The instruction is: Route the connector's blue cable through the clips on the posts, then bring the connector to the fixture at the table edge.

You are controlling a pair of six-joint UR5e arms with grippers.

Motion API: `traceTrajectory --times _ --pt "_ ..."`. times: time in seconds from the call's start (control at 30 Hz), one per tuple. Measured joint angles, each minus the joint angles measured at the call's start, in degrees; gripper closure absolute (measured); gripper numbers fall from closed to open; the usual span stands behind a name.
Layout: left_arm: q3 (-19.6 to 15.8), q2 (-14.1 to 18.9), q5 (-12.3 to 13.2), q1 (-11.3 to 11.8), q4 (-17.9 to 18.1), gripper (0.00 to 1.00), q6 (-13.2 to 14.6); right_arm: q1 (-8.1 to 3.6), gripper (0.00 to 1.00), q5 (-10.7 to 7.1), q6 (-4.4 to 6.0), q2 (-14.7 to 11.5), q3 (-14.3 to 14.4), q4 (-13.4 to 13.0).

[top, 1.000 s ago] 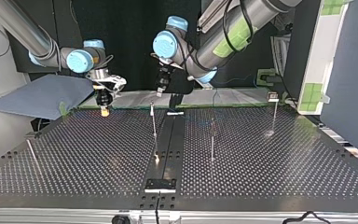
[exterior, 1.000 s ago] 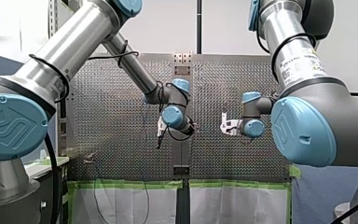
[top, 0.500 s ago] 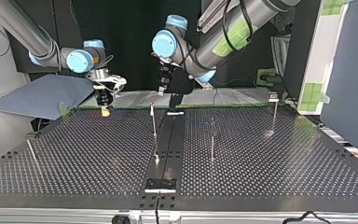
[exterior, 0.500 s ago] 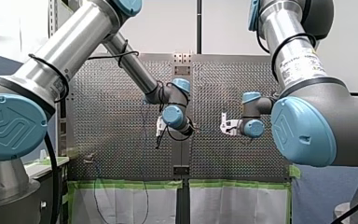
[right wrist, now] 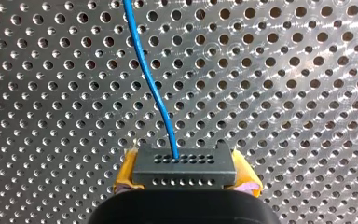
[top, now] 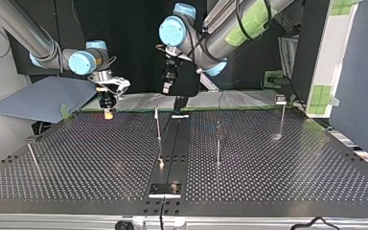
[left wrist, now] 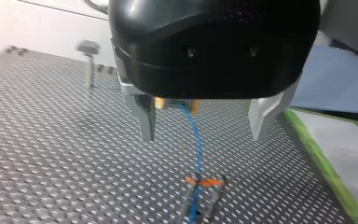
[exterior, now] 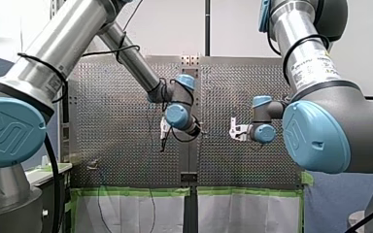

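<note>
Our right gripper (right wrist: 184,173) is clamped on the connector (right wrist: 184,164). The dark block sits squarely between the yellow pads (right wrist: 127,173), touching both, with its holed face turned away from the wrist. The cable (right wrist: 156,88) leaves that face near its middle and runs ahead of the gripper, over the table (right wrist: 284,93), until it passes out of the right wrist view. In the top view this gripper hangs at the left, near the table's far edge and clear of the surface. It is well apart from the fixture (top: 165,189) at the near edge.

Our left gripper (left wrist: 201,136) is spread wide and grips nothing. In its wrist view the cable shows between the metal fingers (left wrist: 145,114), touching neither, and drops to what looks like an orange-marked clip (left wrist: 204,181) under the gripper. We cannot tell whether the cable sits inside that clip. Past the fingers, just under the gripper's black body, bits of yellow show where the cable begins.

In the top view our left gripper hangs over the far edge near the middle, above and just behind a thin post (top: 158,125). The connector is to its left in that view, apart from it and lower.
</note>
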Motion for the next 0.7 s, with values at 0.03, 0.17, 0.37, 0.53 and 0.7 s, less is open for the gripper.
traceTrajectory --times 0.03,0.17,0.37,0.53,0.7 --pt "-0.59 0.59 0.41 -0.01 0.61 0.00 -0.56 0.00 1.00 0.02 0.01 0.01 0.00 0.00" --pt "-2.54 2.53 1.98 0.01 2.55 0.00 -2.48 0.03 1.00 0.01 0.04 0.08 0.00 0.06" --pt "-5.78 5.78 2.55 0.34 5.78 0.00 -5.72 0.03 1.00 0.05 0.04 0.10 0.01 0.21" --pt "-8.19 8.18 2.53 0.35 8.19 0.00 -8.10 0.01 1.00 0.12 0.05 0.11 0.01 0.11" --pt "-10.73 10.72 2.51 0.05 10.72 0.00 -9.28 0.02 1.00 0.14 0.04 0.18 0.01 0.08"
